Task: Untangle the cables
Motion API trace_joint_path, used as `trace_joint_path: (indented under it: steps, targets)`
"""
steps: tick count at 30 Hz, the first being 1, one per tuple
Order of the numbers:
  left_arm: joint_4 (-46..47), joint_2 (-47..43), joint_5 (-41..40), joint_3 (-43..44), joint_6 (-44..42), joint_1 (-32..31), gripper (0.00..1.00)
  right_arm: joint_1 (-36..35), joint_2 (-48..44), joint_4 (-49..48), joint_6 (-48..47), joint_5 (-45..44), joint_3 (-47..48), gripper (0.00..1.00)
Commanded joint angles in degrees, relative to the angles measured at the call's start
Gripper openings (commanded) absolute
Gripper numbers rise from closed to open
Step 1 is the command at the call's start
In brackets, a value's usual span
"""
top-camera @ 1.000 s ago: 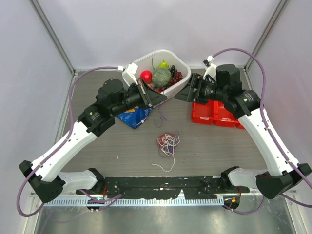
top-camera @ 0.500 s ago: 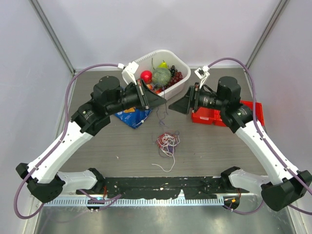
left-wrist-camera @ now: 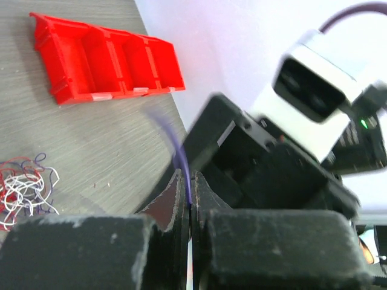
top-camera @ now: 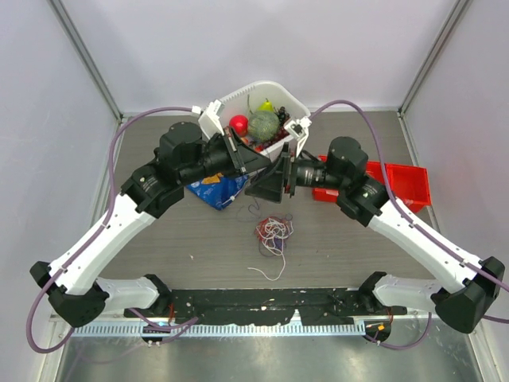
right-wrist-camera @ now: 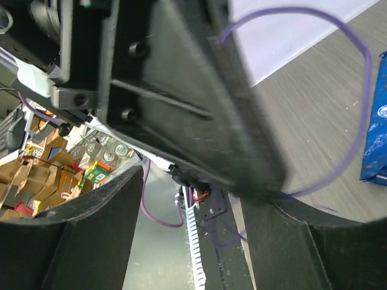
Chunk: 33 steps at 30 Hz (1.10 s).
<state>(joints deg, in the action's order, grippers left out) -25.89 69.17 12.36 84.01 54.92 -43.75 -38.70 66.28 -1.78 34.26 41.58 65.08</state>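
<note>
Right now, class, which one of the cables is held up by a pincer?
The purple cable: it alone is pinched between the shut fingers of the left pincer, while the other strands lie in a tangle on the table.

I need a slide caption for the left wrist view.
Left gripper shut on a thin purple cable; tangled red and white cables and a red plastic bin lie on the table.

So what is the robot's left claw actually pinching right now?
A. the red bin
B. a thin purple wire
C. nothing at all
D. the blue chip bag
B: in the left wrist view, the left gripper is closed on a thin purple wire, which rises out from between its fingers.
</note>
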Motion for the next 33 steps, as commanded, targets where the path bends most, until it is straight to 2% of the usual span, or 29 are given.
trace_joint_path:
  steps: [1,3,7,11,17,20,22,23,25,26,28,29,30,32,33]
  targets:
    - [-2.8,0.4,-5.0,2.0,5.0,0.4,0.00,-6.7,-2.6,1.4,-3.1,-15.3,2.9,0.68]
    - [-3.6,0.1,-6.9,1.4,8.1,0.5,0.00,-8.8,-2.6,5.5,-3.9,-23.4,3.6,0.67]
    - [-1.8,-1.2,-8.6,-1.1,13.6,0.7,0.00,-10.9,-2.6,8.4,-4.6,-32.7,3.7,0.63]
    - [-1.8,-1.8,-10.1,-2.0,17.2,0.7,0.00,-12.4,-1.4,9.4,-4.6,-35.3,5.2,0.55]
    - [-2.2,-1.8,-11.3,-2.2,19.6,0.7,0.00,-13.2,-0.3,7.1,-3.9,-34.1,5.0,0.39]
    - [-1.7,-1.8,-11.2,-2.3,20.7,0.7,0.00,-13.2,-0.4,6.2,-3.4,-34.3,4.4,0.35]
    - [-1.4,-1.7,-11.3,-2.3,20.8,0.8,0.00,-13.2,-0.4,6.2,-3.0,-34.5,4.2,0.24]
    - [-1.4,-1.7,-11.4,-2.3,20.7,0.7,0.00,-13.2,-0.5,6.2,-2.6,-34.5,4.0,0.14]
    - [-1.3,-2.0,-11.4,-2.9,20.1,0.9,0.00,-13.3,-0.8,6.2,-1.4,-34.6,3.1,0.01]
    - [-0.9,-2.4,-11.2,-3.3,19.4,1.0,0.12,-13.2,-1.0,6.0,-1.0,-35.1,2.8,0.01]
    - [-1.4,-3.8,-11.9,-4.0,16.6,1.0,0.56,-13.2,-2.2,6.3,-0.1,-36.6,1.6,0.01]
    - [-2.5,-4.6,-14.4,-4.4,15.5,1.0,0.72,-12.8,-3.0,6.9,-0.1,-37.5,1.1,0.01]
    - [-3.5,-6.0,-16.1,-5.1,14.3,0.9,0.84,-12.6,-3.5,7.8,0.0,-37.9,0.9,0.01]
    - [-5.6,-8.6,-19.5,-6.5,11.5,1.1,0.92,-11.0,-4.8,10.4,0.0,-38.8,1.1,0.01]
    - [-6.7,-10.3,-21.1,-7.2,10.3,1.1,0.93,-9.7,-5.6,12.4,0.0,-39.4,1.5,0.01]
